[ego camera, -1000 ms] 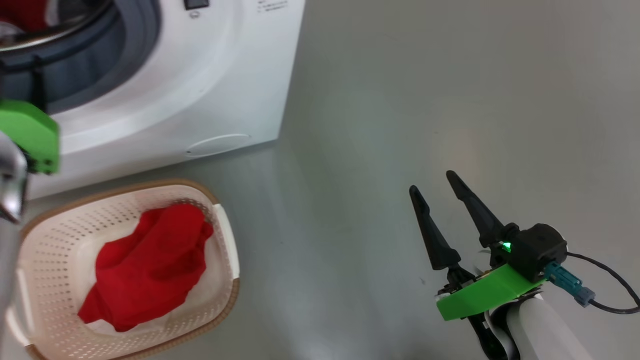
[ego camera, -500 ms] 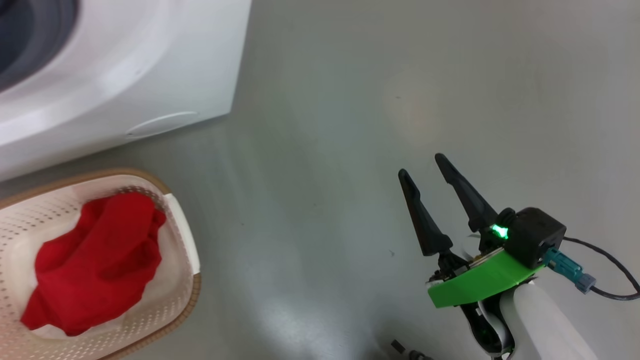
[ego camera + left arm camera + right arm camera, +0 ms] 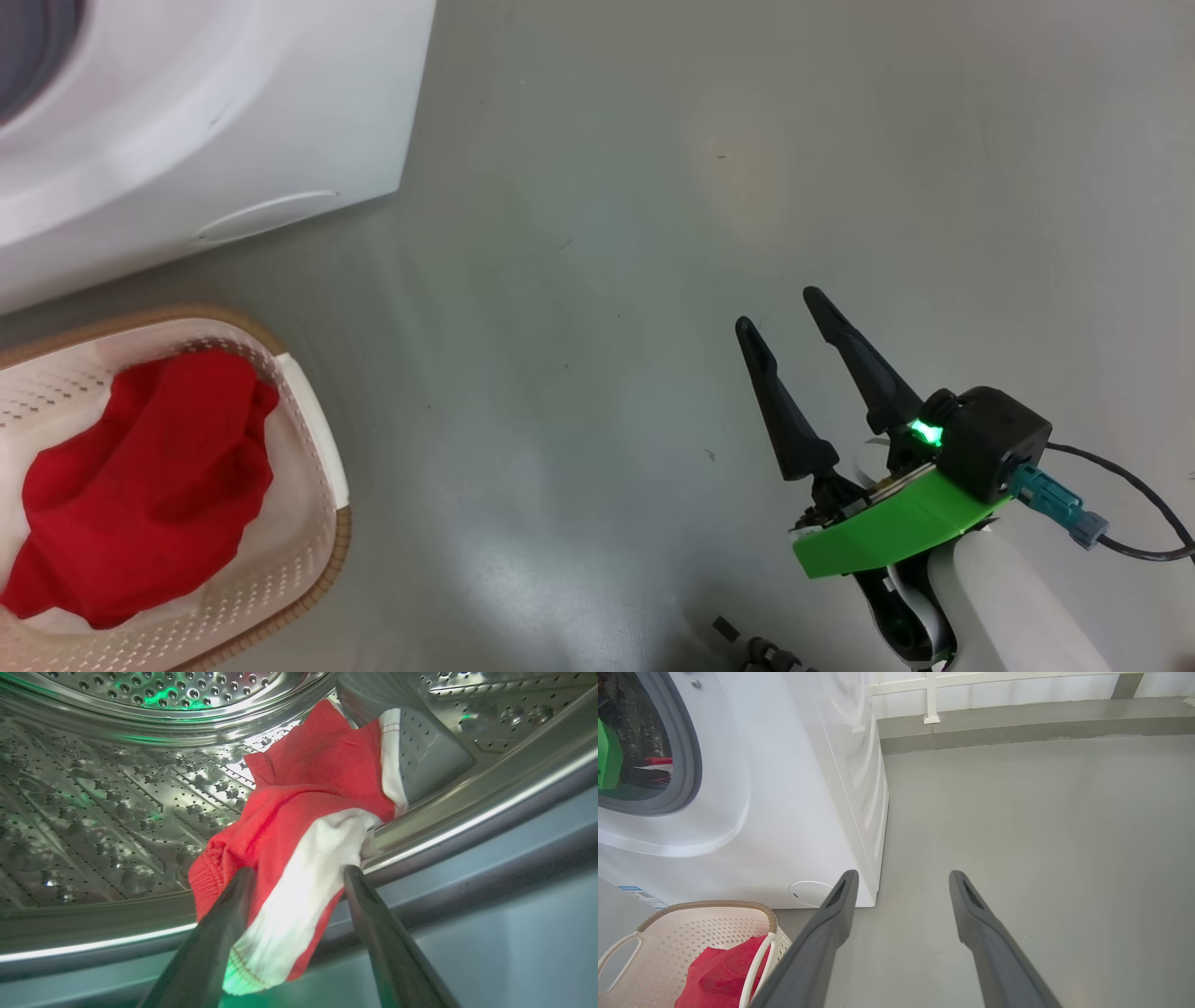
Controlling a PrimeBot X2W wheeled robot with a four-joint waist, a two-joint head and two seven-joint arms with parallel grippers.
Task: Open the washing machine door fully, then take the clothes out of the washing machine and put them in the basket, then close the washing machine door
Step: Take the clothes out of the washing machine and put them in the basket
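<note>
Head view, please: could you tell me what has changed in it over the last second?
The camera has swung to the robot's right, so the washing machine and the basket sit nearer the picture's left edge; they themselves have not moved. The red clothes lie in the basket as before. The right claw stays open above the floor, holding nothing.

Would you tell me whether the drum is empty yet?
Not empty: a red and white garment lies over the drum's front lip, between the fingers of the open left gripper.
</note>
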